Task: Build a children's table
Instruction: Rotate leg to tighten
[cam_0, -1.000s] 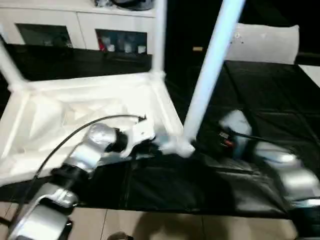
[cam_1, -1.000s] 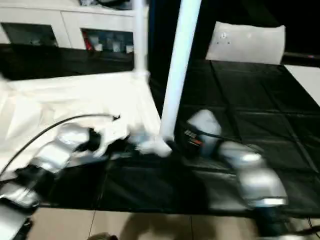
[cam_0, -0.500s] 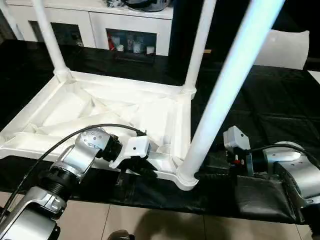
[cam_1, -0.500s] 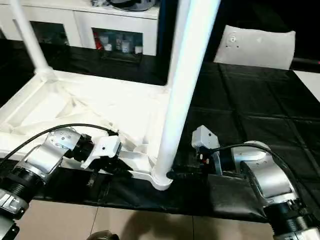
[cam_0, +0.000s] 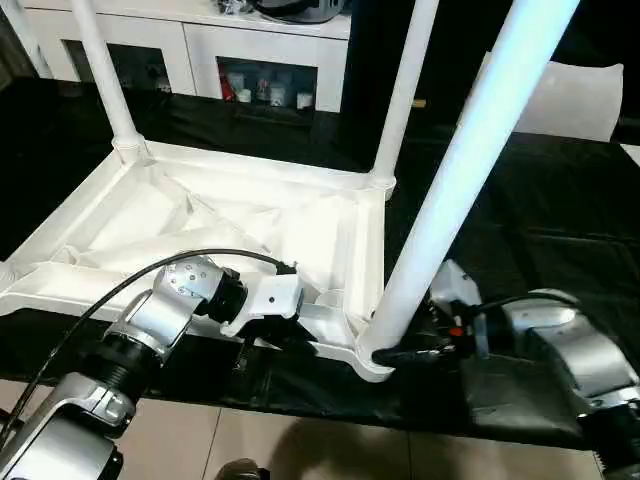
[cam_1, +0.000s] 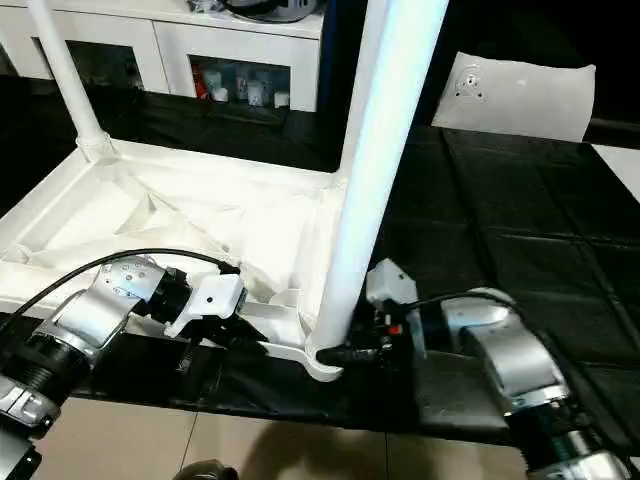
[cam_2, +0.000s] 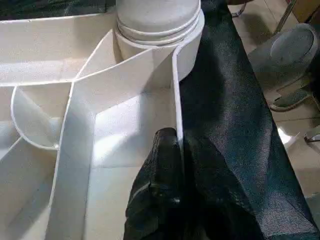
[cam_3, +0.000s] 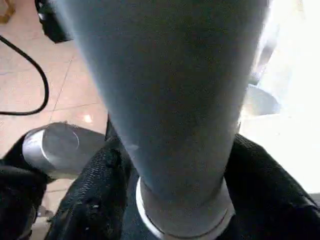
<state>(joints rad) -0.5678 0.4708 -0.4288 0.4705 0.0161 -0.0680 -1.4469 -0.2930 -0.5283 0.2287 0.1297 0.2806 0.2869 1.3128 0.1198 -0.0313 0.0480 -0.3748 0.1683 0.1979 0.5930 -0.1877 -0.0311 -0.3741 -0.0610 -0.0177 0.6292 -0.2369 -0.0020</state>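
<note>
The white tabletop (cam_0: 200, 215) lies upside down on a black cloth, ribbed underside up. Two far legs (cam_0: 105, 70) (cam_0: 405, 90) stand upright in their corner sockets. A third, thick leg (cam_0: 450, 190) rises tilted from the near right socket (cam_2: 157, 20). My left gripper (cam_0: 262, 342) is shut on the tabletop's thin near rim (cam_2: 176, 100) just beside that socket. My right gripper (cam_0: 400, 355) is at the base of the near leg, with its black fingers (cam_3: 95, 200) pressed on both sides of the tube.
The black cloth (cam_0: 540, 200) covers the work surface, and tiled floor (cam_0: 300, 450) shows past its near edge. A white cabinet (cam_0: 200, 40) stands at the back. A flat white sheet with a small round mark (cam_1: 520, 90) lies at the back right.
The head camera has steadied after a blurred shift. My right gripper has moved left, closer in on the base of the near leg. The left gripper keeps its hold on the rim.
</note>
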